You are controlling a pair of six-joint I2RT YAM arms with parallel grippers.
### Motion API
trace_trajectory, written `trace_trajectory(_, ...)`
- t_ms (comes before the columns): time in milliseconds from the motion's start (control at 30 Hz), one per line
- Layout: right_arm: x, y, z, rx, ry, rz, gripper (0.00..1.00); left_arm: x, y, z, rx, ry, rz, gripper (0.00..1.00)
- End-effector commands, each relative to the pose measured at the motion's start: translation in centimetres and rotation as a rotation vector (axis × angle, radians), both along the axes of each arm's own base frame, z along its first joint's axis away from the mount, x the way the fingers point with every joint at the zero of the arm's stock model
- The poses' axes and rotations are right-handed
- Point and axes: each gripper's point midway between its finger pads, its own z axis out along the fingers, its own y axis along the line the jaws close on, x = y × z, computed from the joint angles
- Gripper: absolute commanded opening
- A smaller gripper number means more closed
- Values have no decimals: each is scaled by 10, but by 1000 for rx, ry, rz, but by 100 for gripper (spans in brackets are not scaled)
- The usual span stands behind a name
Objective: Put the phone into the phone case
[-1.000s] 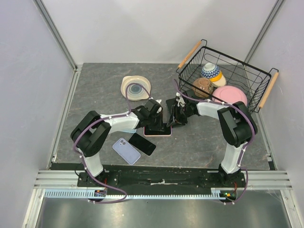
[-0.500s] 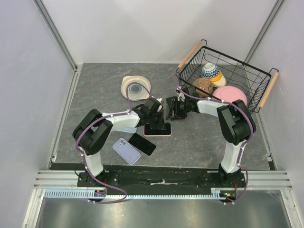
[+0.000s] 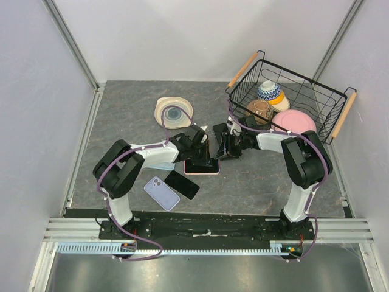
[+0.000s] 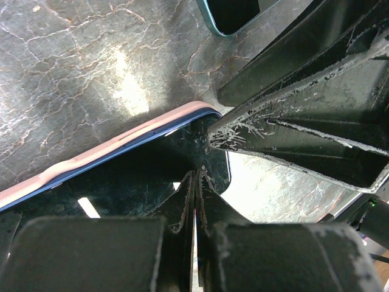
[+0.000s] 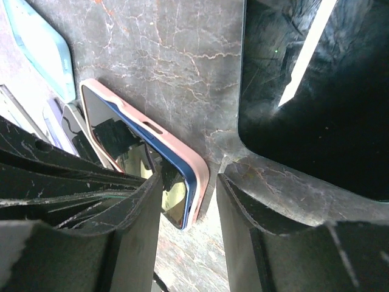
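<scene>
A blue-edged phone (image 3: 206,164) lies screen up in a pink phone case (image 3: 200,173) at mid-table. In the left wrist view my left gripper (image 4: 196,175) is shut, its tips resting on the phone's dark screen (image 4: 91,188) near a corner, with the pink case's rim (image 4: 109,146) beyond. My left gripper (image 3: 198,145) and right gripper (image 3: 222,149) meet over the case's far end. In the right wrist view my right gripper (image 5: 188,198) is open, its fingers either side of the corner of the case (image 5: 182,149) and phone (image 5: 130,137), not closed on it.
A second black phone (image 3: 216,132) lies just beyond the case, also in the right wrist view (image 5: 316,91). Another black phone (image 3: 182,184) and a lilac case (image 3: 161,193) lie near the front. A pale blue case (image 5: 39,42), a bowl (image 3: 174,112) and a wire basket (image 3: 316,91) of dishes are around.
My right gripper lifted back a little, then came down again at the case's far corner. My left gripper stayed shut on the phone's screen.
</scene>
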Motion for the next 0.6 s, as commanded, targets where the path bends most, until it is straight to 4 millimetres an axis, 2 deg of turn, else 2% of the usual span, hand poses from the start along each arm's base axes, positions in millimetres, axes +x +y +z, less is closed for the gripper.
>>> trace_trajectory(0, -27, -21, -34, -107, 77, 13, 49, -5, 19, -27, 101, 55, 38, 2)
trace_trajectory(400, -29, -52, -69, -326, 134, -37, 36, -2, 19, -28, 147, 84, 33, 2)
trace_trajectory(500, -32, -58, -72, -364, 145, -38, 32, 2, 22, -29, 184, 92, 50, 2)
trace_trajectory(567, -34, -61, -75, -398, 150, -36, 30, -2, 31, -37, 239, 120, 58, 2)
